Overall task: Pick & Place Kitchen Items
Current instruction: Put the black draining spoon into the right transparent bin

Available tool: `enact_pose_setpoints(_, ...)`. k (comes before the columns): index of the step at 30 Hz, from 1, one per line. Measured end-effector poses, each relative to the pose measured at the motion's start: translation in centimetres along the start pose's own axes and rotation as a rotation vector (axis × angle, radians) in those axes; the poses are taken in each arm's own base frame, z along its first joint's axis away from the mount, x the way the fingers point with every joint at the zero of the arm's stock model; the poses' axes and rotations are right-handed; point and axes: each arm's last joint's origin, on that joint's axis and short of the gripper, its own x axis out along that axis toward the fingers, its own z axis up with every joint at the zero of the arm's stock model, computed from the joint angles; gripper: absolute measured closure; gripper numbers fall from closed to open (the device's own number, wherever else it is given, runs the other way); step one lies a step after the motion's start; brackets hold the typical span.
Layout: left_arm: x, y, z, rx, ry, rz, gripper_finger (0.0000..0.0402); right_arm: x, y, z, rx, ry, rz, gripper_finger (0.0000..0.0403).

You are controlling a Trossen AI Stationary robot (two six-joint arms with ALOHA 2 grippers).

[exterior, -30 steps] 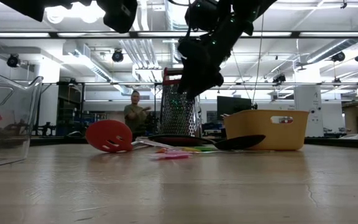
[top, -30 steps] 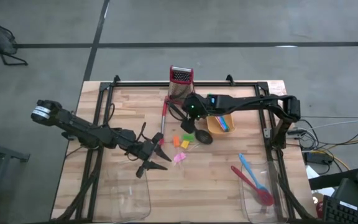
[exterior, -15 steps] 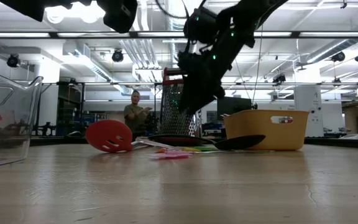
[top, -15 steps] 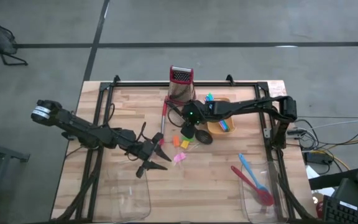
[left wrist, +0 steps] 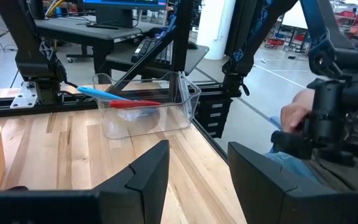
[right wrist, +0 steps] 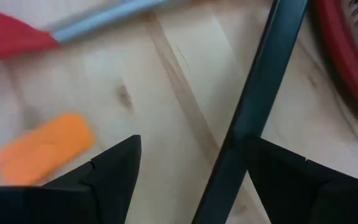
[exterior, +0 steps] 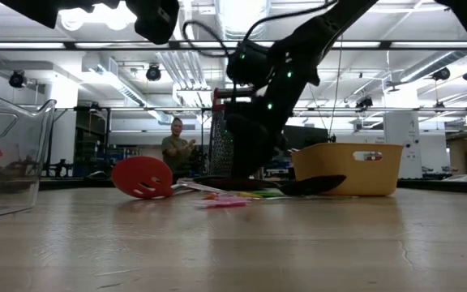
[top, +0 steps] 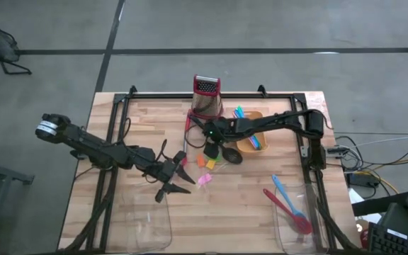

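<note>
Task partly done: a red spoon (top: 289, 212) and a blue spoon (top: 283, 193) are being kept in the clear tray (top: 310, 237). A black ladle (top: 230, 154), red spatula (top: 187, 132) and small coloured pieces (top: 205, 162) are lying mid-table, unsorted. The right gripper (top: 205, 139) is being held open, empty, low above the ladle handle. The left gripper (top: 184, 176) is being held open, empty, beside the pieces.

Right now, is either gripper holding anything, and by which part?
No. The right gripper stands open over a black handle; the left gripper is open and empty.

overhead, table-level, two wrist close-ups
</note>
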Motion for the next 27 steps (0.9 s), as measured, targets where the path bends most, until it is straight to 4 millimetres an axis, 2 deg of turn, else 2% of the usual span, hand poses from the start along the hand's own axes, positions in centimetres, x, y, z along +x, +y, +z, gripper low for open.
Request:
enact_pose_setpoints(7, 0.0, 0.0, 0.0, -0.001, 0.001, -0.001, 0.0232, 1.7, 0.0, 0.0, -0.007, 0.016, -0.052, 0.0159)
enact_pose_setpoints(16, 0.0, 0.0, 0.0, -0.002, 0.003, 0.000, 0.0232, 0.6, -0.1, 0.4, -0.011, -0.008, -0.053, 0.0181)
enact_pose_setpoints(20, 0.0, 0.0, 0.0, -0.002, 0.003, 0.000, 0.0232, 0.2, -0.1, 0.6, -0.009, -0.015, -0.051, 0.0171)
enact_pose_setpoints(27, 0.0, 0.0, 0.0, -0.002, 0.004, 0.000, 0.0232, 0.1, -0.1, 0.6, -0.003, -0.016, -0.050, 0.0124)
